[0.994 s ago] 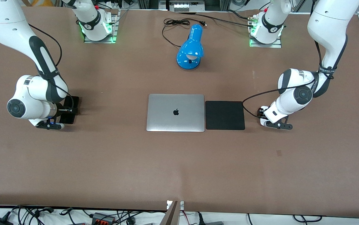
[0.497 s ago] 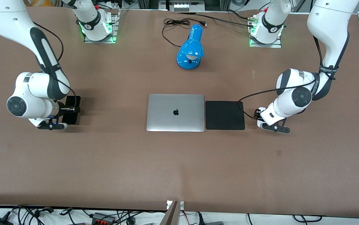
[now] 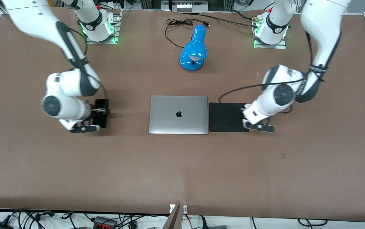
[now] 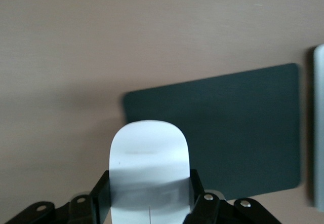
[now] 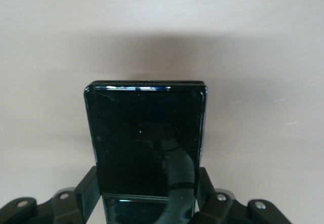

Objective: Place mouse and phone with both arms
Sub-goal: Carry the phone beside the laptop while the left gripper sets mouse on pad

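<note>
The white mouse (image 4: 149, 150) sits between the fingers of my left gripper (image 4: 149, 188), which is shut on it. It hangs over the edge of the black pad (image 4: 228, 127) at the left arm's end. In the front view the left gripper (image 3: 245, 117) is at that pad edge (image 3: 225, 117) and the wrist hides the mouse. My right gripper (image 5: 147, 193) is shut on the black phone (image 5: 147, 138), face up, just above bare table. From the front, the phone (image 3: 103, 106) and right gripper (image 3: 98, 112) are toward the right arm's end, well short of the laptop.
A closed silver laptop (image 3: 178, 114) lies mid-table with the black pad right beside it. A blue desk lamp (image 3: 194, 47) and its black cord (image 3: 177, 24) lie between the two arm bases. Brown table surface surrounds all of these.
Both arms have swung inward toward the laptop with their loads. The left gripper went from bare table to the pad's edge. The right gripper carried the phone closer to the laptop.
</note>
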